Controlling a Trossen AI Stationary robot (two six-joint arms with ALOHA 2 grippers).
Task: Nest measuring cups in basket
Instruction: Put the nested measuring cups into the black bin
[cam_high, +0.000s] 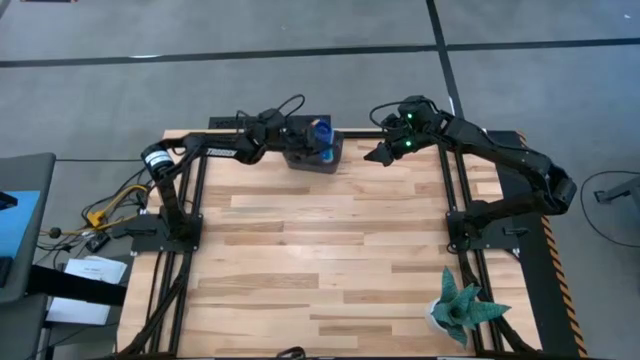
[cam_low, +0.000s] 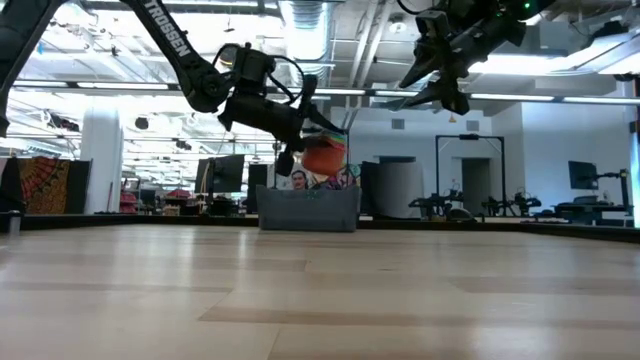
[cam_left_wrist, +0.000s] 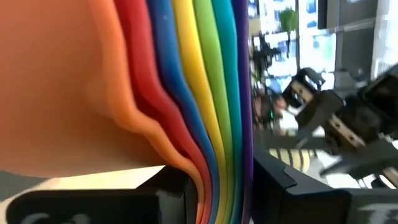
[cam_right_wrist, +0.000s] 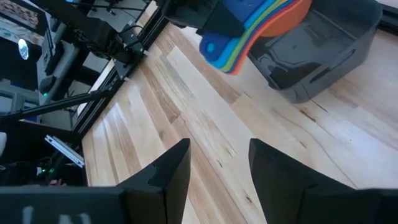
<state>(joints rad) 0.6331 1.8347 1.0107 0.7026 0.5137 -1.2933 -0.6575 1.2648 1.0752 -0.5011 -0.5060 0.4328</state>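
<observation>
The left end effector (cam_low: 300, 140) grips the nested stack of measuring cups (cam_right_wrist: 249, 31) by its handles, held above the dark grey basket (cam_right_wrist: 323, 56) at the far edge of the surface (cam_high: 330, 260). We would level the stack, centre it between the walls, and lower it straight. The right end effector (cam_high: 378, 152), open and empty, hovers just beside, narrowing that side.

"TROSSEN", seemingly, on the left arm (cam_low: 165, 32).
</observation>
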